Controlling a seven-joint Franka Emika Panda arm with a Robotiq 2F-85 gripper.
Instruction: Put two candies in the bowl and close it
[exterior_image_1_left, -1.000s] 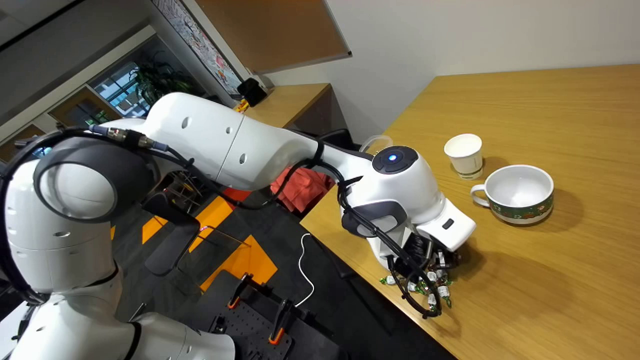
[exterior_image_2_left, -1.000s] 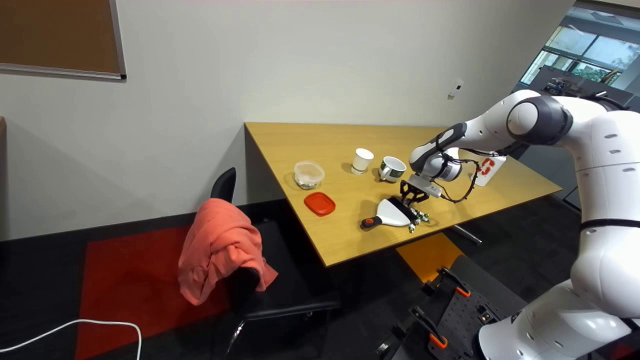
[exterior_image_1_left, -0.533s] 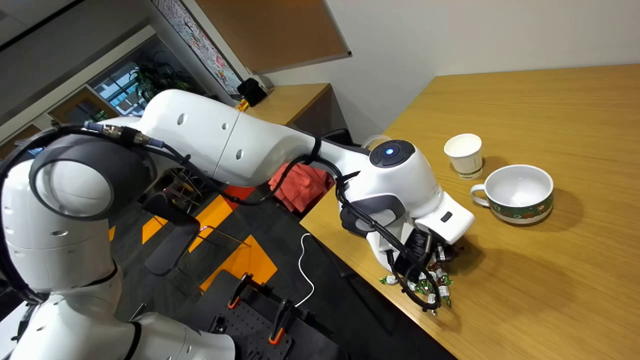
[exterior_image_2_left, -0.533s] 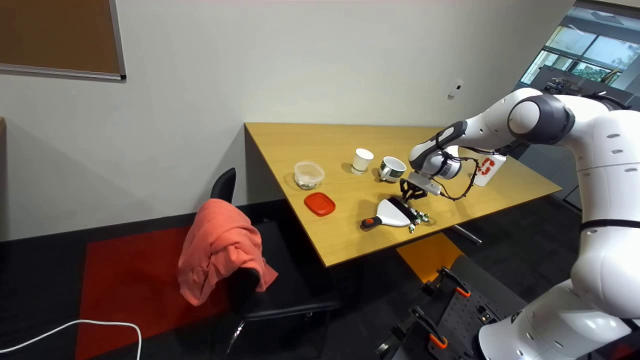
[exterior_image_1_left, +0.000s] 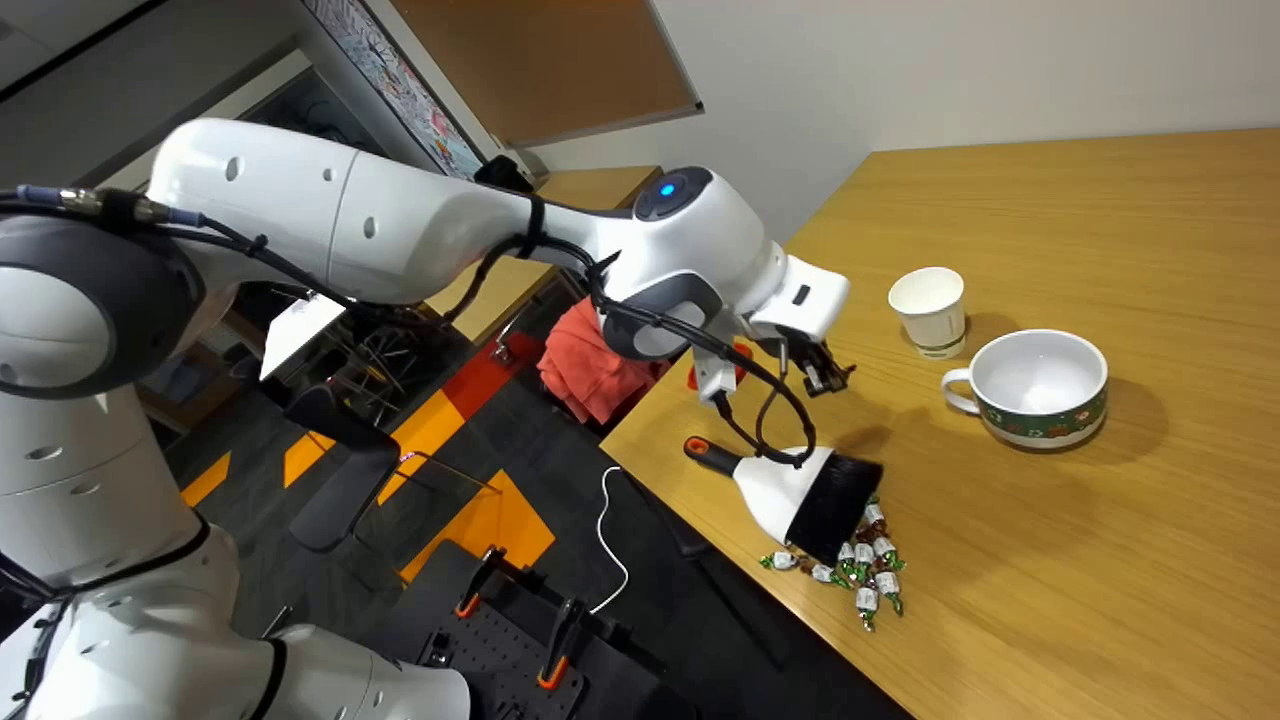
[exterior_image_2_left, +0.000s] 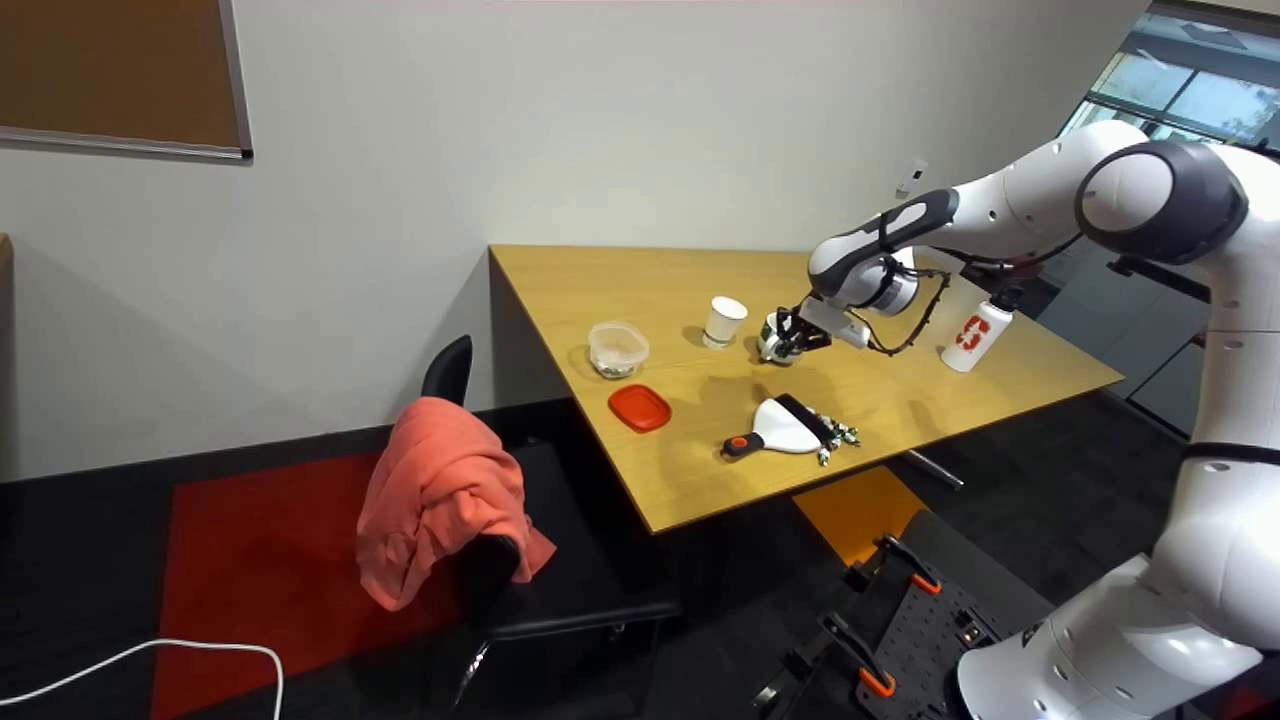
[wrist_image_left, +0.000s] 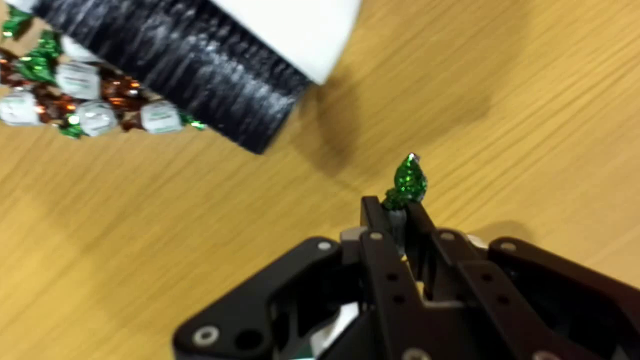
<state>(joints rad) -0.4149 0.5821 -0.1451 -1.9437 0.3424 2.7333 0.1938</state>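
Between gripper (wrist_image_left: 393, 209) fingertips (wrist_image_left: 371, 212), candy (wrist_image_left: 396, 200), long axis along them, green end (wrist_image_left: 411, 180) outward

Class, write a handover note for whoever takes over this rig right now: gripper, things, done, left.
Gripper: shut on one candy, held above the table.
Things: loose candies by the brush; clear bowl open, red lid flat on the table, apart from it.
Done: one candy lifted; the bowl holds something small, too unclear to identify or count.
Left: held candy into the bowl, a second if needed, then lid on.
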